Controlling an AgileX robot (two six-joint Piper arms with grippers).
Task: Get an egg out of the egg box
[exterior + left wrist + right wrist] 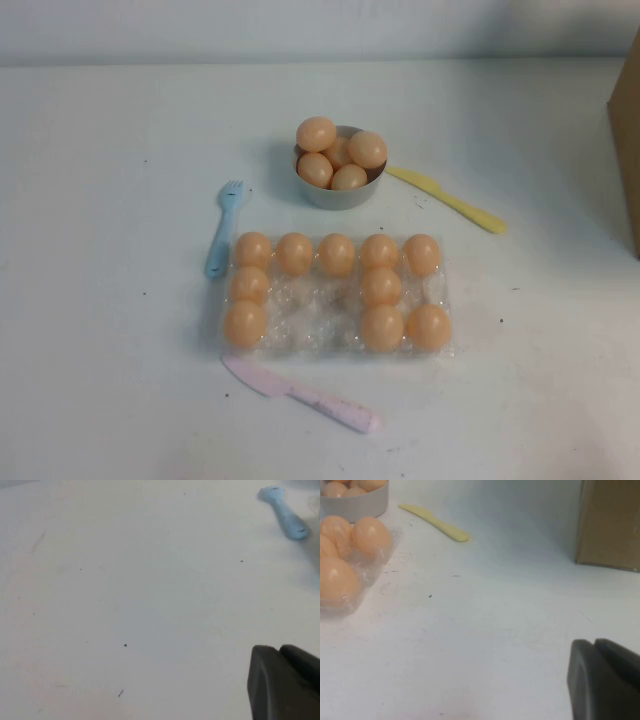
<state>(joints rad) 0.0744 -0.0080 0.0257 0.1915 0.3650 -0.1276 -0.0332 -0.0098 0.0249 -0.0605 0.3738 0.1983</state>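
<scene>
Pink knife, egg box with ten eggs, bowl with five; left gripper, right gripper over table, jaws shut, empty.

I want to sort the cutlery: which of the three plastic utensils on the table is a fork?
The blue fork, left of the egg box; it alone has tines. The yellow knife and pink knife have flat blades.

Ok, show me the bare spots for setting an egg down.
Bare table left of the blue fork, and right of the egg box up to the brown box. Crowded between bowl, yellow knife and pink knife. Left gripper and right gripper sit low over bare table.
</scene>
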